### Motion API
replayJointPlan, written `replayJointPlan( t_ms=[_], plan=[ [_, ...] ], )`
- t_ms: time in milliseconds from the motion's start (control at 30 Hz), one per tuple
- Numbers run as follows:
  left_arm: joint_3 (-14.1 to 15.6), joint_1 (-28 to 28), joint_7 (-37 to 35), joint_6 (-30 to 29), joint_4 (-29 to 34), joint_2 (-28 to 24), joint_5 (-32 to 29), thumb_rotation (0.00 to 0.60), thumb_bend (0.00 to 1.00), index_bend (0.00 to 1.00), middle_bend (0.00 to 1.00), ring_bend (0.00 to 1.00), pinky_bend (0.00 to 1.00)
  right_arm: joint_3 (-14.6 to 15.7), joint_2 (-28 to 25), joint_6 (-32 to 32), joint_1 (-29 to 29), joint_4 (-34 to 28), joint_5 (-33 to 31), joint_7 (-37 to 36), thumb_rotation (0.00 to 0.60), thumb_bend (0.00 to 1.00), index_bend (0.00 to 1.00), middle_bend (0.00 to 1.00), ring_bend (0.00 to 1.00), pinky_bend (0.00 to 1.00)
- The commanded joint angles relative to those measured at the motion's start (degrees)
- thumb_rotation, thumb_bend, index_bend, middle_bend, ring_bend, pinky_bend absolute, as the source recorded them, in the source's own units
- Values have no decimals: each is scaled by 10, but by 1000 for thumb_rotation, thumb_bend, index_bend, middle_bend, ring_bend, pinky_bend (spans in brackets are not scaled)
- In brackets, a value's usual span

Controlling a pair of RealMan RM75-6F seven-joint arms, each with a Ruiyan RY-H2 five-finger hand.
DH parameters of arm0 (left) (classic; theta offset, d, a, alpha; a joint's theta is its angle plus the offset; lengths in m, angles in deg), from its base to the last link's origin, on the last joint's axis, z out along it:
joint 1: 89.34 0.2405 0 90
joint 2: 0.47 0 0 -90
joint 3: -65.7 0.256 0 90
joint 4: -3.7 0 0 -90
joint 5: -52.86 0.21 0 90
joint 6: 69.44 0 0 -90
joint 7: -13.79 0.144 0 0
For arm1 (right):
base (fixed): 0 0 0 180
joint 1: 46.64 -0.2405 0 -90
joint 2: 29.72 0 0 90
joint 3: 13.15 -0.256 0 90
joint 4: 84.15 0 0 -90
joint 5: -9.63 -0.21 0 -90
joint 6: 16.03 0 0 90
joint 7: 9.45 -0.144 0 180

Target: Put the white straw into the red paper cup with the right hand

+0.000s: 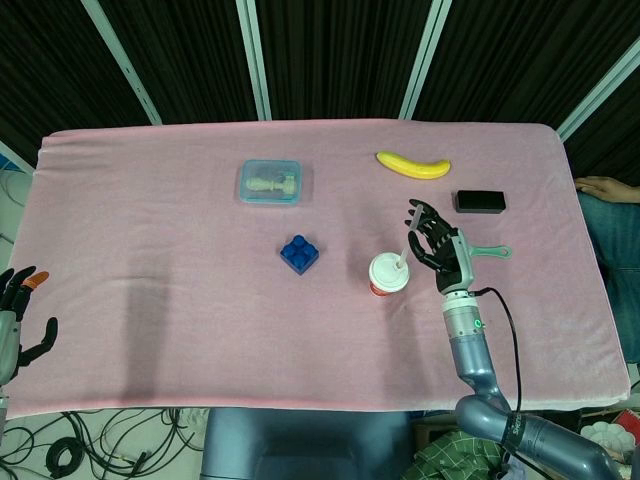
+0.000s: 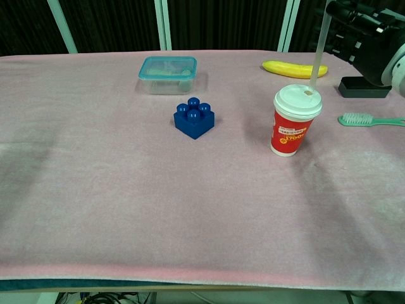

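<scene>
The red paper cup (image 1: 387,276) (image 2: 293,126) with a white lid stands upright on the pink cloth, right of centre. My right hand (image 1: 432,240) (image 2: 366,31) hovers just right of and above the cup, pinching the white straw (image 1: 405,250) (image 2: 317,45). The straw hangs nearly upright and its lower tip meets the opening in the lid. My left hand (image 1: 18,318) is open, off the table's near left corner, holding nothing.
A blue block (image 1: 299,253) lies left of the cup. A clear lidded box (image 1: 270,182), a banana (image 1: 412,165) and a black box (image 1: 480,201) sit further back. A green toothbrush (image 2: 369,119) lies right of the cup, under my right hand.
</scene>
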Motion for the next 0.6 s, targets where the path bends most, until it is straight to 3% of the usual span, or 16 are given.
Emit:
replayJointPlan(
  t_ms=[33,600],
  plan=[
    [0,0,0,0,0,0,0,600,446,194,90,20,4,0,1,1,-1,3,1,-3,600,413,704,192,196,208],
    [-1,0,2,0,0,0,-1,600,446,195,90,19,3,-1,10,8,-4,22,0,-9,600,412,706,194,197,208]
  ],
)
